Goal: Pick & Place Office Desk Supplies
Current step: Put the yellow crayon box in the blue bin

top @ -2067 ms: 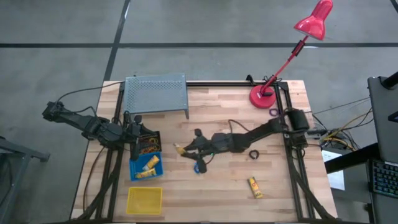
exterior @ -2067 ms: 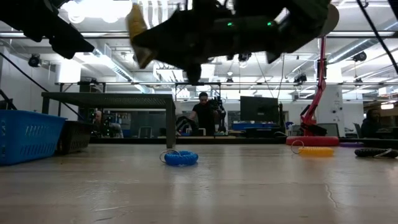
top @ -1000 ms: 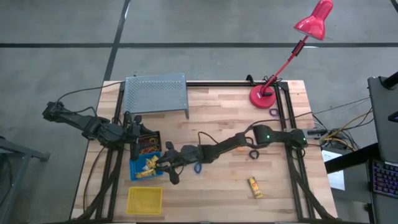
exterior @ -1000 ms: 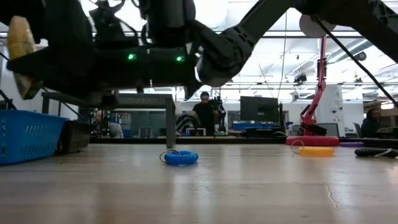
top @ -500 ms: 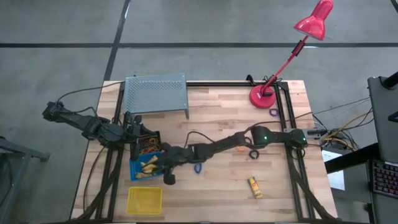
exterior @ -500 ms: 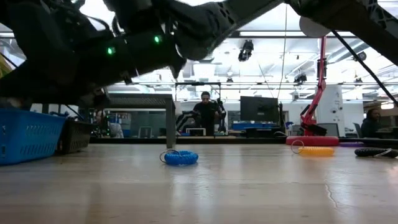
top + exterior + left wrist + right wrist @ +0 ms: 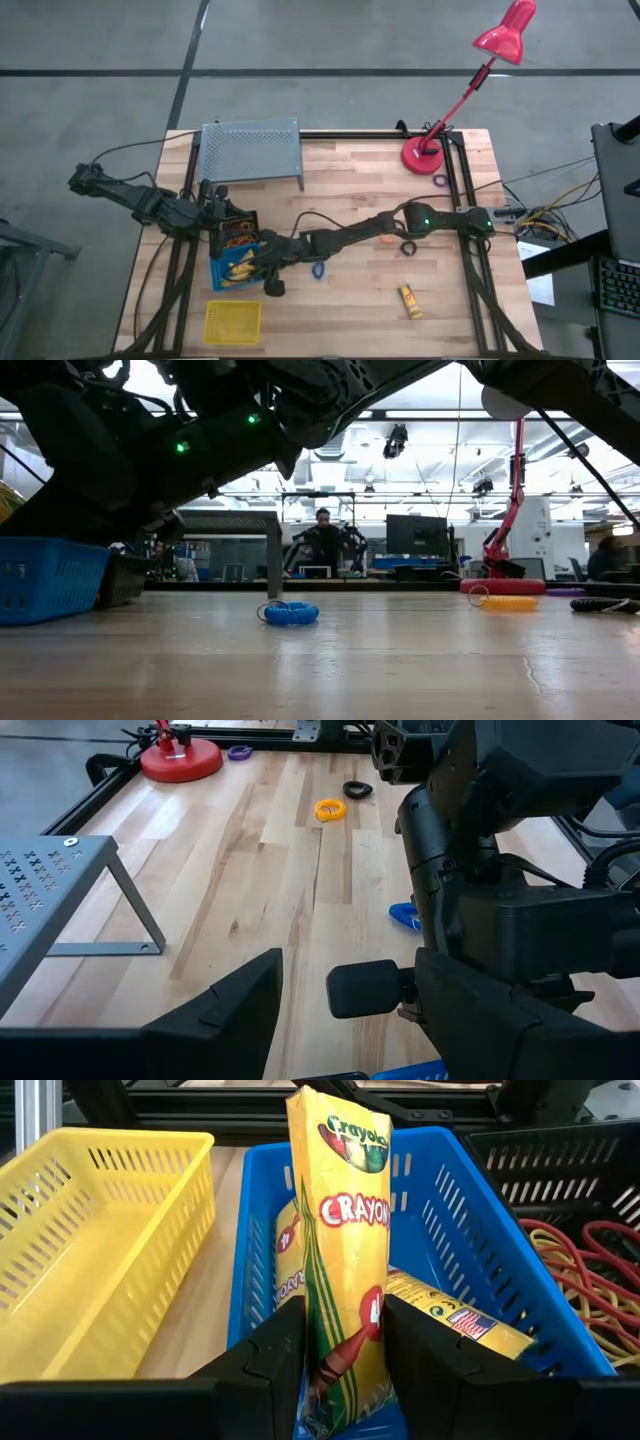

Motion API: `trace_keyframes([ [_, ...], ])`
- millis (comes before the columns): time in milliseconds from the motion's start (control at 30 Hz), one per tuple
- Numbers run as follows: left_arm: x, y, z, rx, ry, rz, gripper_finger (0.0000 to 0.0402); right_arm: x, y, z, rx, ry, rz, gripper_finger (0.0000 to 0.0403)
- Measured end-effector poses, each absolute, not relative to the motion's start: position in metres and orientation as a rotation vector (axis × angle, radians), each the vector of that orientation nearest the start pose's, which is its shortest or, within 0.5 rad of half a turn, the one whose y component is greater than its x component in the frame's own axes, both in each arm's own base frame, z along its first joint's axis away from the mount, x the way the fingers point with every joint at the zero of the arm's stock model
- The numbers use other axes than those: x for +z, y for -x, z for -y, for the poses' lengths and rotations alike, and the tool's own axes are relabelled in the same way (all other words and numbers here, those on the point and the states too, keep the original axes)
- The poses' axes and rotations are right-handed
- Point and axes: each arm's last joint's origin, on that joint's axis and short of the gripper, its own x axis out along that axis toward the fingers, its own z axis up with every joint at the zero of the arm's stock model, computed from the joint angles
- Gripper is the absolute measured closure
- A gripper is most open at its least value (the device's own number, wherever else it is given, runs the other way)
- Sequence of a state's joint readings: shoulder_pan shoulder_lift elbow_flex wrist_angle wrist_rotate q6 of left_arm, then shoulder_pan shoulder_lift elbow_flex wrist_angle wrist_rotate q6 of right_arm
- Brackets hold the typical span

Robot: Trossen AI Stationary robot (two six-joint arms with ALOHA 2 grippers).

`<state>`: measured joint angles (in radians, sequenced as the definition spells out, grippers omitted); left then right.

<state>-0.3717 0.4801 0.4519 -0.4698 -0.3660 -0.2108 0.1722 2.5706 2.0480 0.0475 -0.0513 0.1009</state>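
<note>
My right gripper (image 7: 343,1320) reaches across the table and is shut on a yellow crayon box (image 7: 340,1230) above the blue bin (image 7: 250,1250), where two more yellow boxes (image 7: 450,1315) lie. In the high view this gripper (image 7: 258,272) hangs over the blue bin (image 7: 222,282). My left gripper (image 7: 218,205) waits open by the black bin (image 7: 248,218), which holds red and orange rubber bands (image 7: 590,1270). Lying flat on the table are a blue coil ring (image 7: 318,268), an orange band (image 7: 387,238), a black ring (image 7: 408,247), a purple ring (image 7: 440,180) and another yellow box (image 7: 409,300). My right gripper pinches the crayon box by its rear part (image 7: 345,1345) between the two fingers (image 7: 280,1350). The arm comes from the table's right, and the box runs on lengthwise past the fingertips. The box is lifted clear, over the boxes in the blue bin.
A yellow bin (image 7: 232,322) stands just near of the blue one. A grey perforated stand (image 7: 250,150) sits at the far left, and the pink lamp's base (image 7: 422,155) at the far right. My right arm (image 7: 350,235) spans the table's middle.
My right gripper has carried the crayon box a little farther toward the table's left edge, from beside the blue bin to over it, and has sunk lower. It has stayed shut on the box. Nothing else has moved.
</note>
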Motion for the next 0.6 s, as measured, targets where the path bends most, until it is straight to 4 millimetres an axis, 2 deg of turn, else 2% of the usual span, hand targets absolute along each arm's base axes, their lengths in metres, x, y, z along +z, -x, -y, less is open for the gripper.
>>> trace_keyframes([
  [233, 0.2332, -0.1116, 0.0324, 0.043, 0.027, -0.462, 0.0169, 0.1318, -0.5617, -0.0989, 0.181, -0.117, -0.489, 0.0272],
  [367, 0.2332, -0.1116, 0.0324, 0.043, 0.027, -0.462, 0.0169, 0.1325, -0.5622, -0.0981, 0.176, -0.133, -0.483, 0.0243],
  [600, 0.2332, -0.1116, 0.0324, 0.043, 0.027, -0.462, 0.0169, 0.1332, -0.5626, -0.0981, 0.192, -0.06, -0.467, 0.0189],
])
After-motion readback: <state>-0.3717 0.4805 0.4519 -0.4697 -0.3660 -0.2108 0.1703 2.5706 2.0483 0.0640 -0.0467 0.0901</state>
